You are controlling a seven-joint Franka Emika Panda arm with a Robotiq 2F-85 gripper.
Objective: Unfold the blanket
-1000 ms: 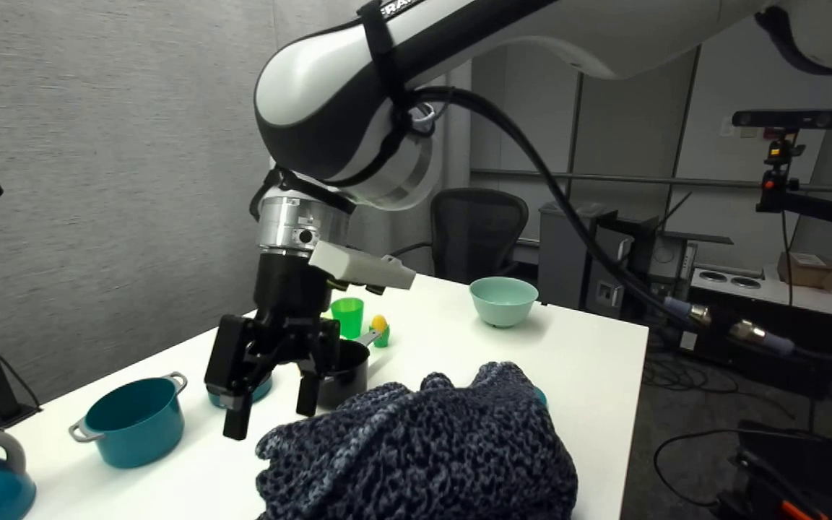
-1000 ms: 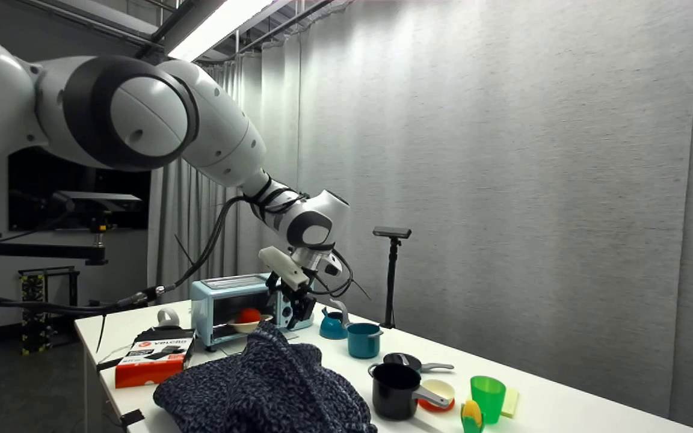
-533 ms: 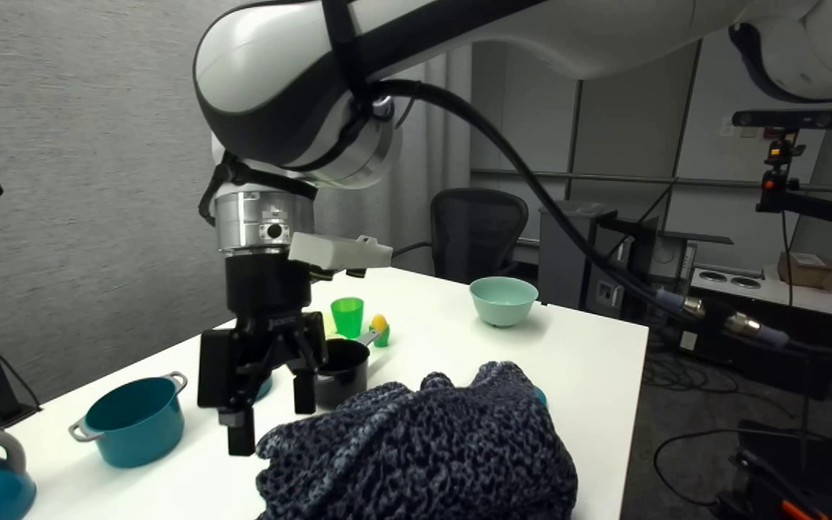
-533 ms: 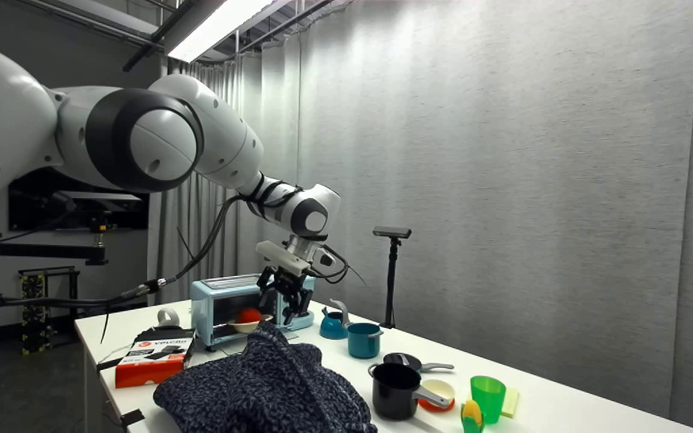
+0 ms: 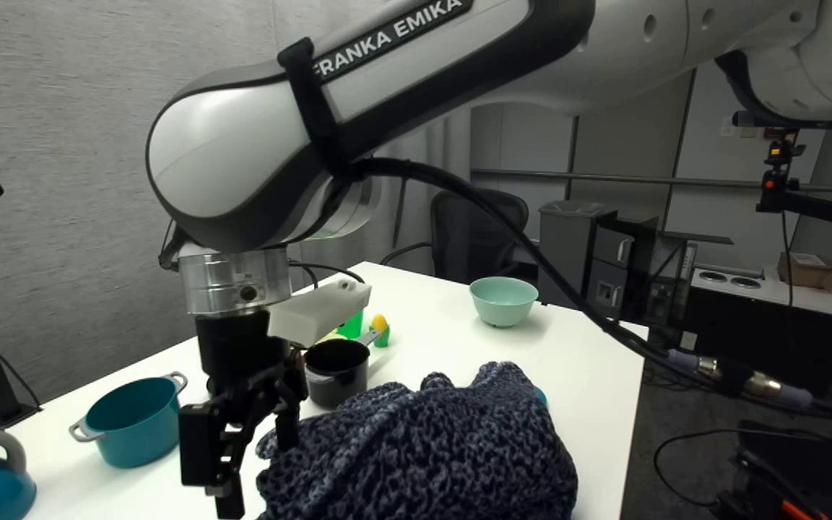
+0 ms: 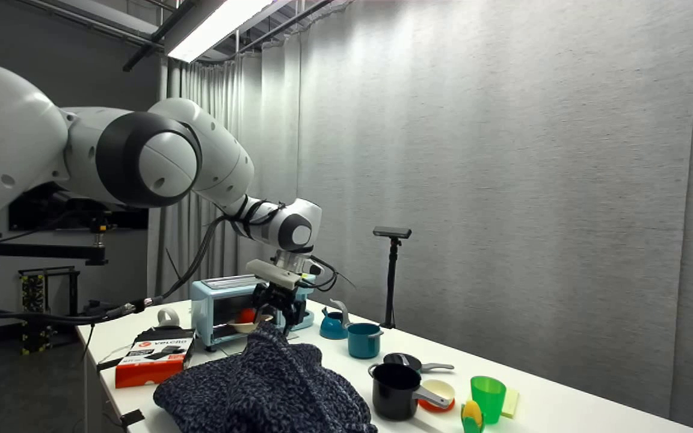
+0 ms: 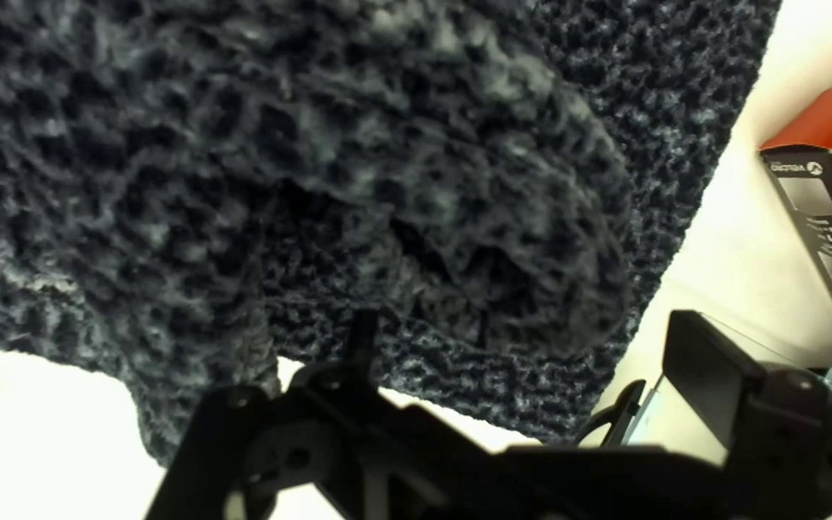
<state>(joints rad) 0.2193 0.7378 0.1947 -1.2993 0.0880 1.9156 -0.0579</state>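
Gripper [image 5: 258,466] is pointing down, fingers spread, right by the edge of the blanket [image 5: 423,448]; from where I'm standing, can't tell if it's touching the cloth. Wrist view: one fingertip shows against the knit, the other against the white table [image 7: 730,267]. Blanket's on the table, heaped and bunched, with a fold raised on top. Black pot [image 6: 396,391] just beside it, Velcro box [image 6: 154,361] near its other side. Light-blue toaster oven [image 6: 220,304] sits behind the gripper in an exterior view. Mint bowl [image 5: 504,302] well apart from the blanket, farther along the table.
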